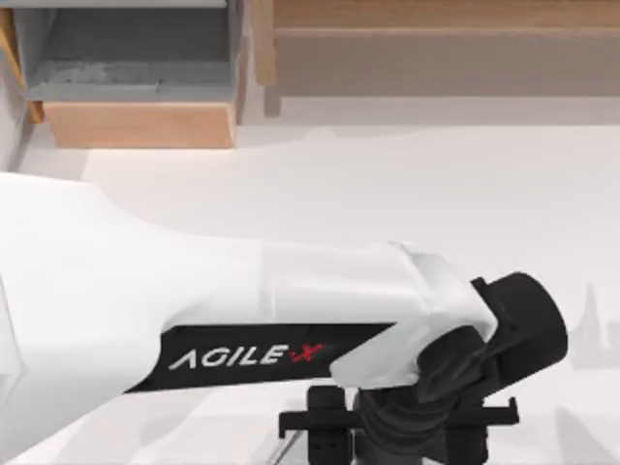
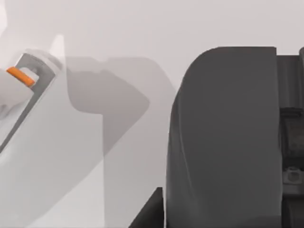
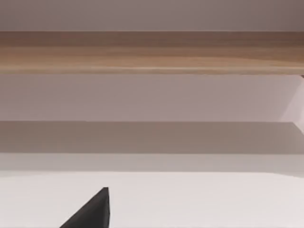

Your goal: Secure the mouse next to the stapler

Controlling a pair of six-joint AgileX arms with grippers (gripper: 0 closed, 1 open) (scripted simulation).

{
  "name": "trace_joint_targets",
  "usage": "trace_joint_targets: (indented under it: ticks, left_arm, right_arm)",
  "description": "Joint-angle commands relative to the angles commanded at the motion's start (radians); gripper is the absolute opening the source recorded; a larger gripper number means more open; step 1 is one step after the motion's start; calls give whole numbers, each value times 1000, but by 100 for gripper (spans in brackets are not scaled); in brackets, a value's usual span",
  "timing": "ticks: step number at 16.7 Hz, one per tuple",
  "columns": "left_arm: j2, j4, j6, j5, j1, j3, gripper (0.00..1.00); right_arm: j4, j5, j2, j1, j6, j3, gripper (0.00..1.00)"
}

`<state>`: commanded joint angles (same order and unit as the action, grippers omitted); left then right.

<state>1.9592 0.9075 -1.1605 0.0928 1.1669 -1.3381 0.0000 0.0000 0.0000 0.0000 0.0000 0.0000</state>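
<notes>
While my left arm point(image 1: 194, 300) reaches across the white bench point(image 1: 407, 184) toward its near right, a large dark shape, perhaps the stapler point(image 2: 223, 142), sits beside its wrist; jaws' state and mouse's place: cannot tell.

We note a plain white table surface point(image 1: 407, 194), a grey open box with light wooden walls point(image 1: 136, 77) at its far left, and a long light wooden ledge point(image 1: 436, 39) beyond.

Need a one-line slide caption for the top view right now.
White arm labelled AGILE-X reaches across the white table, its dark wrist near the front edge.
</notes>
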Motion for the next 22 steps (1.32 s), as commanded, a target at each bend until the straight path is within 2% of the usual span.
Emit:
trace_joint_targets:
  ticks: [22]
  left_arm:
    - [-10,-46,4,3,-4,-2,0]
  right_arm:
    - [0,0,0,0,0,0,100]
